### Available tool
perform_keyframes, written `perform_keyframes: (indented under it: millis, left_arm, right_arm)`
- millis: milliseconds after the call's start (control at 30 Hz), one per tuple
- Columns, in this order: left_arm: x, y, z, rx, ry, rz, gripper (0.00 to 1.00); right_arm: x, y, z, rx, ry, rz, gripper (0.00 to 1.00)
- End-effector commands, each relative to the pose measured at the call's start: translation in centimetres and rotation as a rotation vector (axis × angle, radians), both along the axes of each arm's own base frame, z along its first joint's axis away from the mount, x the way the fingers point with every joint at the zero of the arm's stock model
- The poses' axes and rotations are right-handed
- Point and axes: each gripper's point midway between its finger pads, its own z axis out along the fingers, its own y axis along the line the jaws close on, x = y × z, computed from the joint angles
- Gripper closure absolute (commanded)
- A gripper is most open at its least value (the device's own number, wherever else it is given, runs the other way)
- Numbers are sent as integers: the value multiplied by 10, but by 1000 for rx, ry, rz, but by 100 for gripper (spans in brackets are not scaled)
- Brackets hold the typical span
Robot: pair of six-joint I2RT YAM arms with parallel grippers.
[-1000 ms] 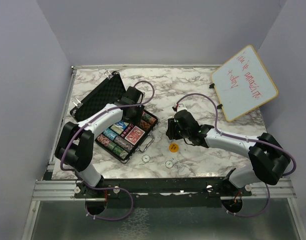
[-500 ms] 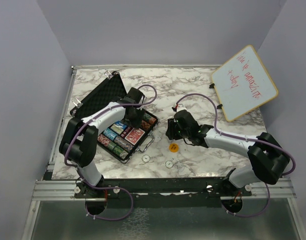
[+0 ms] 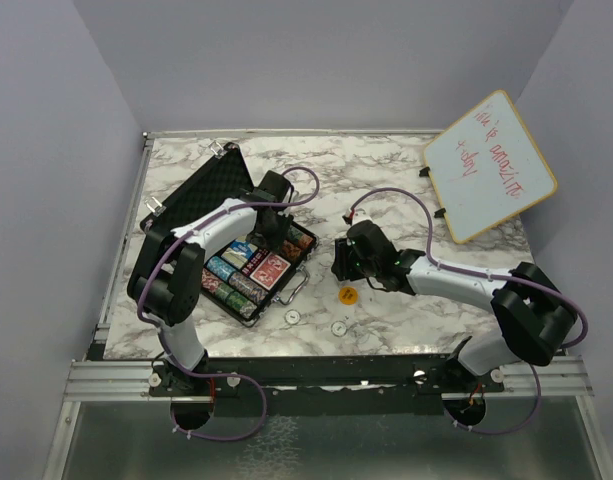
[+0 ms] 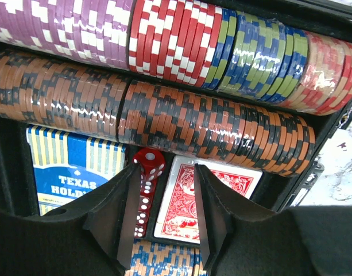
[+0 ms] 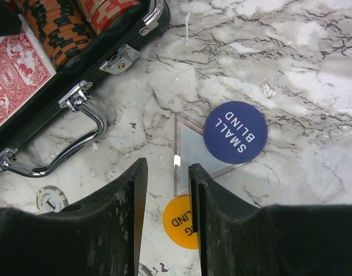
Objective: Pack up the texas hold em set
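Left hand point(image 4: 164, 169) hovered inside open black foam-lined hard case point(image 3: 208, 192) at left of white marble desk point(image 3: 406, 170). Fingers apart, red dice row point(image 4: 146, 172) between them, red card deck point(image 4: 184, 201) beside. Right hand point(image 5: 167, 167) apart too, nothing clamped, above clear plastic piece point(image 5: 190, 146) under blue round button point(image 5: 235, 132); orange round button point(image 5: 178, 221) near.

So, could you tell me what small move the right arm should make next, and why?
Probably lower the right gripper toward the orange button and close on its edge. Its jaws stand open over the table, the button lies loose in the gap between its fingers, partly hidden by them, and it is not yet in the open case.
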Motion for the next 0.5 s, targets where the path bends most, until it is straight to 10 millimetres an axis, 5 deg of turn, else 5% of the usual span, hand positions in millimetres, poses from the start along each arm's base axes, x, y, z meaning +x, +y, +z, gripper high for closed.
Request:
perform_keyframes:
  millis: [0,467]
  left_arm:
    - [1,-1,-9,20,25,-11,53]
    - [-2,-5,-22,11,72,9,48]
  right_arm:
    - [3,4,-2,4,1,17,59]
    - [3,6,-4,7,6,21,60]
